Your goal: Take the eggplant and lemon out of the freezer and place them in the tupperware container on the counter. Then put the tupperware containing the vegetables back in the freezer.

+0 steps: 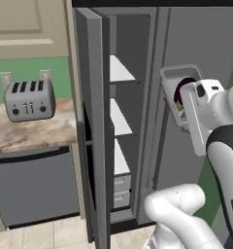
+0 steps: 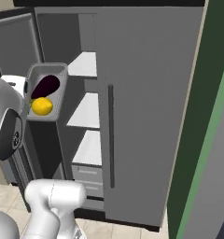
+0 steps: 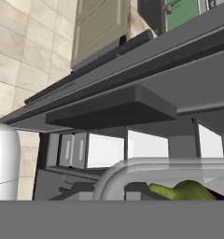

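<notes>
claw fingertips hidden, lemon (image 1: 180,111) part-hidden by arm

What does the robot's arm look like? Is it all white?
Mostly white. The arm is built from fat, rounded, glossy white tubes, like bent pipes. Black bands sit at its joints, and one has tiny lettering too blurry to read. Near the hand it turns boxier, with a small dark round spot. No cables hang loose.

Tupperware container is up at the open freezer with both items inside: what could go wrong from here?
The grey translucent tupperware container is tipped steeply, so the yellow lemon or dark purple eggplant could roll out. Held by one rim, it might slip. It could also clip the grey freezer's open door.
</notes>
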Controlling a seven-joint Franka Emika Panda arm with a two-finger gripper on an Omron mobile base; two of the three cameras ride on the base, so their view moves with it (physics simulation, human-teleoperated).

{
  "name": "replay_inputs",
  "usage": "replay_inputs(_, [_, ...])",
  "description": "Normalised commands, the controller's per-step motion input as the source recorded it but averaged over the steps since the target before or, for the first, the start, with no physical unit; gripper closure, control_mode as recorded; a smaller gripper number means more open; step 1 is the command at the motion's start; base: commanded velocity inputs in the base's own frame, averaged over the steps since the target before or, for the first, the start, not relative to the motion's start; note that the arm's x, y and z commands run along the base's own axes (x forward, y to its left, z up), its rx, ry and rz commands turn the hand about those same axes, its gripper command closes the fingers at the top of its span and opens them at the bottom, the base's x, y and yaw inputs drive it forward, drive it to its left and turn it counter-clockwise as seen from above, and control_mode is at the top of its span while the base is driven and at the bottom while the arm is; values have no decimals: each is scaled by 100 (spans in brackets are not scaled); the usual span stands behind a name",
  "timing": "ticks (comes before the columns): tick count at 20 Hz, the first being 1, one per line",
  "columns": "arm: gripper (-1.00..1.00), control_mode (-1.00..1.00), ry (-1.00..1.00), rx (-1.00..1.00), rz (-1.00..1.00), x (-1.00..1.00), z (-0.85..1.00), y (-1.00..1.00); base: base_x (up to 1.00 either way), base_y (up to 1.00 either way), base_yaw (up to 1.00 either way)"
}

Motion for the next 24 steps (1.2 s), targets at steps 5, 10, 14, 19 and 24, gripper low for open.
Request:
replay_inputs(5, [100, 100, 0, 0, 0, 0, 0, 0, 52, -9, 0])
replay_inputs(10, [100, 100, 0, 0, 0, 0, 0, 0, 40, -1, 0])
replay_inputs(14, [100, 100, 0, 0, 0, 0, 0, 0, 47, -1, 0])
replay_inputs(19, [100, 100, 0, 0, 0, 0, 0, 0, 33, -32, 0])
replay_inputs(24, [100, 100, 0, 0, 0, 0, 0, 0, -5, -65, 0])
